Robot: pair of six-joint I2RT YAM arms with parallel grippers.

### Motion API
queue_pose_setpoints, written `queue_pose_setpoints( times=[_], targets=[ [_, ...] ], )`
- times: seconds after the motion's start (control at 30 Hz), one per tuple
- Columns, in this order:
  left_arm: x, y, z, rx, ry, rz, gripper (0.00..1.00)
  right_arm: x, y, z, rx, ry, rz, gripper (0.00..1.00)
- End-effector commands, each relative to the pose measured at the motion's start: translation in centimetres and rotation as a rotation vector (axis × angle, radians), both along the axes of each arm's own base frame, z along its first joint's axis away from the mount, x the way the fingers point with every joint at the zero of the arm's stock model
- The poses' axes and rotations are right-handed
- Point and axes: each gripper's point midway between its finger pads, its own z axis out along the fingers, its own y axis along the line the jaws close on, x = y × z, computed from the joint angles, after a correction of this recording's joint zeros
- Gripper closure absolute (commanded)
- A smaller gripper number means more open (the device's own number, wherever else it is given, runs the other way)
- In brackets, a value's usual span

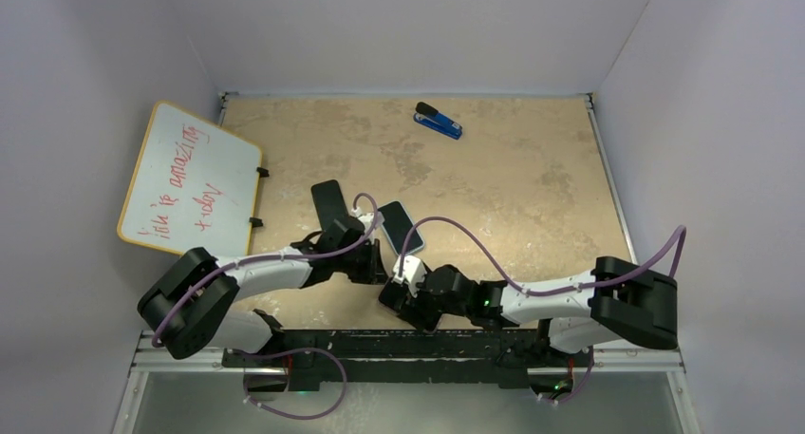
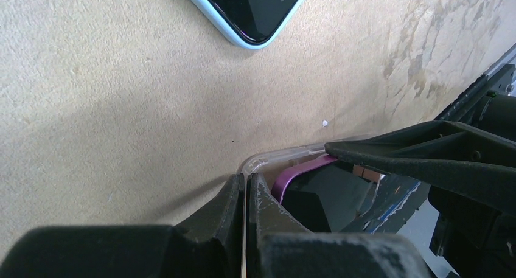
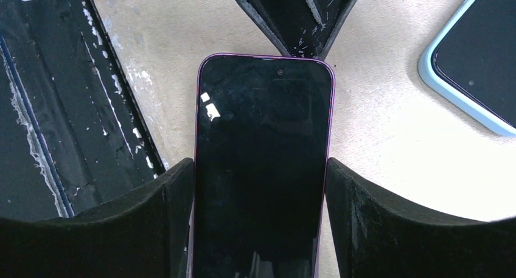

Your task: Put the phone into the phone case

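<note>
Near the front edge of the surface point(image 1: 532, 168), at centre: phone point(image 3: 264, 107) between the jaws of the right gripper point(image 3: 261, 174), top end tucked inside a corner of the phone case point(image 2: 268, 159). Case rim pinched in the left gripper point(image 2: 244, 184), nose to nose with the right one. Just behind both, a cased phone point(image 1: 401, 227); left of that, a flat slab point(image 1: 327, 204). Far left, a whiteboard point(image 1: 190, 178) propped against the wall. At the back, right of centre, a stapler point(image 1: 438, 121), well apart from everything else.
</note>
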Motion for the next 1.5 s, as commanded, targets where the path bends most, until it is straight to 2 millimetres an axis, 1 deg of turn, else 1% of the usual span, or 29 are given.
queue_pose_setpoints(
  times=[0.0, 0.07, 0.1, 0.17, 0.3, 0.4, 0.47, 0.57, 0.6, 0.7, 0.87, 0.93, 1.0, 1.13, 1.27, 1.37, 1.47],
  targets=[
    [3.3, -1.3, 3.1, -0.049, -0.108, 0.030, 0.93, -0.4, -1.1, -0.8, -0.049, 0.042, -0.038, 0.42],
    [3.6, -1.3, 3.7, -0.044, -0.112, 0.039, 0.83, -0.4, -1.2, -0.7, -0.049, 0.044, -0.048, 0.35],
    [3.9, -1.4, 4.3, -0.049, -0.126, 0.047, 0.74, -0.3, -1.1, -0.5, -0.047, 0.046, -0.051, 0.31],
    [3.9, -0.8, 4.5, -0.013, -0.113, 0.064, 0.63, -0.3, -1.0, -0.3, -0.041, 0.053, -0.064, 0.21],
    [4.2, 0.3, 5.3, 0.042, -0.128, 0.095, 0.56, -0.2, -0.5, 0.6, -0.007, 0.073, -0.092, 0.12],
    [4.1, 1.2, 5.7, 0.076, -0.142, 0.109, 0.55, -0.4, -0.1, 1.8, 0.044, 0.090, -0.098, 0.07],
    [3.4, 1.6, 5.8, 0.079, -0.132, 0.100, 0.55, -1.0, -0.1, 2.6, 0.077, 0.137, -0.108, 0.05],
    [1.7, 1.5, 5.4, 0.038, -0.080, 0.069, 0.56, -0.4, -0.4, 4.2, 0.118, 0.134, -0.156, 0.03],
    [0.8, 1.5, 5.1, 0.018, -0.052, 0.064, 0.57, -0.3, -0.5, 4.5, 0.126, 0.143, -0.167, 0.03],
    [-0.9, 1.5, 4.5, -0.038, 0.001, 0.059, 0.57, 0.5, -1.2, 5.0, 0.128, 0.199, -0.212, 0.05],
    [-2.4, 1.4, 3.8, -0.103, 0.047, 0.075, 0.56, 2.2, -2.7, 4.6, 0.150, 0.367, -0.279, 0.21],
    [-2.9, 1.0, 3.4, -0.132, 0.074, 0.076, 0.56, 2.4, -3.0, 4.1, 0.135, 0.400, -0.285, 0.26],
    [-3.5, 0.6, 3.1, -0.150, 0.098, 0.071, 0.56, 2.2, -2.9, 3.7, 0.109, 0.434, -0.267, 0.28],
    [-4.5, 0.3, 2.2, -0.131, 0.124, 0.079, 0.55, 1.4, -2.7, 2.5, 0.076, 0.506, -0.248, 0.28],
    [-4.7, -0.2, 1.7, -0.128, 0.123, 0.090, 0.55, 1.1, -3.0, 1.1, 0.041, 0.554, -0.271, 0.22],
    [-4.9, -0.3, 1.3, -0.121, 0.130, 0.101, 0.57, 0.1, -2.9, 0.5, 0.025, 0.612, -0.244, 0.19],
    [-5.0, -0.2, 1.0, -0.101, 0.129, 0.107, 0.60, -1.1, -2.6, 0.3, 0.021, 0.686, -0.207, 0.18]
  ],
)
